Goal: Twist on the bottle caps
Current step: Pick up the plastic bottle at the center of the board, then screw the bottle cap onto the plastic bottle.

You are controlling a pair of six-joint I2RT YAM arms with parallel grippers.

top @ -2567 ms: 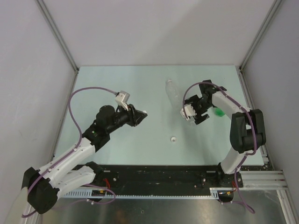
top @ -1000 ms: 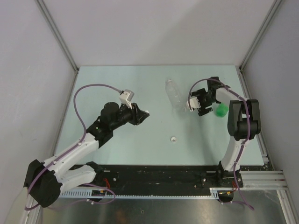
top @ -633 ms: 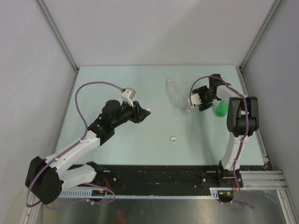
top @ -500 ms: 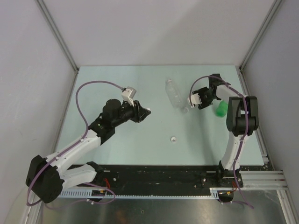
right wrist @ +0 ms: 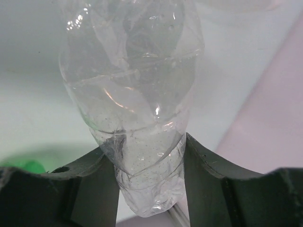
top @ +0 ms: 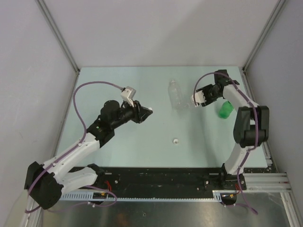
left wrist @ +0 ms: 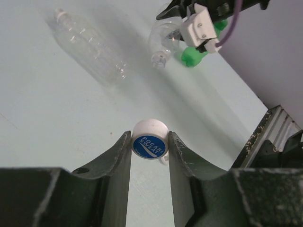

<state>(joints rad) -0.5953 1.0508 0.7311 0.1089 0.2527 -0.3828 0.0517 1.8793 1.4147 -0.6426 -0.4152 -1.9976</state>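
Early on, nothing is joined yet: the left gripper [left wrist: 149,141] pinches a white cap [left wrist: 150,145], and the right gripper [right wrist: 149,158] clamps an uncapped clear bottle [right wrist: 132,85].

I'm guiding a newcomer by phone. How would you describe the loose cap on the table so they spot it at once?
Start at the pale green table and look near the middle of its front edge. The tiny white cap lies there alone on bare surface. Unlike the other white cap, pinched in the left tool, nothing holds it.
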